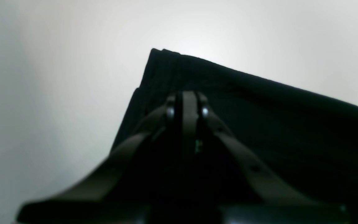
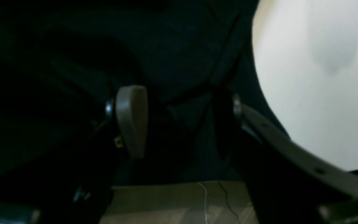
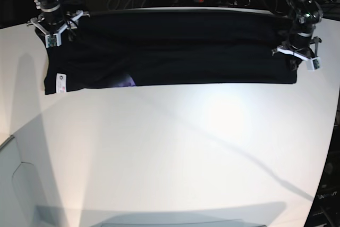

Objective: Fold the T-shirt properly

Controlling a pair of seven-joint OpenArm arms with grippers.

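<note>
Now left tool (image 1: pixel 186 102) pinched closed over T-shirt (image 3: pixel 170 51); right tool (image 2: pixel 179 124) gapes wide

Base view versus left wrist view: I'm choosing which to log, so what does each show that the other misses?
Only the base view shows the black cloth T-shirt's whole long folded band, its small white label, the purple print and the open right gripper. Only the left wrist view shows the left gripper shut over the cloth's corner. Both show the white table.

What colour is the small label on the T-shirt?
White; the label on the black T-shirt shows best in the base view.
</note>
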